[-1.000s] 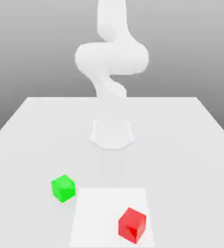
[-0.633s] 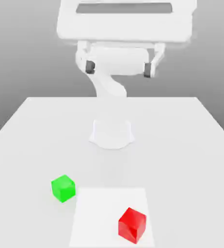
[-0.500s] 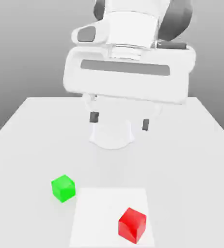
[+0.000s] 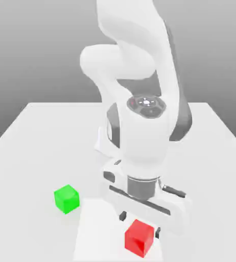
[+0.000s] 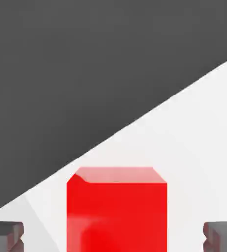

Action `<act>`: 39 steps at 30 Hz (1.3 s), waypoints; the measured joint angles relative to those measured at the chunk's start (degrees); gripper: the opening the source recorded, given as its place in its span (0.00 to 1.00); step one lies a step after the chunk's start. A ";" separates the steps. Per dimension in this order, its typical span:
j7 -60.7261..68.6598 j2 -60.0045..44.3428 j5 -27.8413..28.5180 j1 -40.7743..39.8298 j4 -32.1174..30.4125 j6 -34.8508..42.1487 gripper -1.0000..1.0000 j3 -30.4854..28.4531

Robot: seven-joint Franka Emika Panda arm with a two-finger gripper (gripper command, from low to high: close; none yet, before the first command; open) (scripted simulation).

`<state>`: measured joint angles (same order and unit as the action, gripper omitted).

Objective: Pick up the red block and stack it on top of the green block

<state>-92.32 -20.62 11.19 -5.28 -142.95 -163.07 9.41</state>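
Observation:
The red block (image 4: pixel 139 238) rests on the table near the front, toward the exterior view's right. My gripper (image 4: pixel 140 224) hangs just over it, open, with one dark fingertip (image 4: pixel 123 216) on each side. In the hand view the red block (image 5: pixel 116 209) lies between the two fingertips (image 5: pixel 5 236) with a clear gap on both sides, and the gripper (image 5: pixel 113 237) touches nothing. The green block (image 4: pixel 66 198) stands apart on the table, toward the exterior view's left of the red one.
The white table (image 4: pixel 33 148) carries a lighter square patch (image 4: pixel 92 233) under the red block. The arm's base (image 4: pixel 100 143) stands at the table's middle. In the hand view the table edge (image 5: pixel 150 115) runs diagonally, with dark ground beyond it.
The arm has swung down from upright, bringing the open gripper low over the red block. Neither block has moved.

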 joint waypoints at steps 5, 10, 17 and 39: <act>-0.05 0.00 0.05 -0.01 0.00 -0.13 0.00 0.01; 2.00 4.96 -2.80 -1.43 -0.83 3.94 0.00 2.01; -7.90 17.68 -9.65 -7.82 -8.56 9.01 0.00 -1.20; -38.06 18.08 -10.45 -22.42 -22.52 -5.00 1.00 -6.66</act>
<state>-130.38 -2.54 0.74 -27.70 -165.48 -168.07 2.75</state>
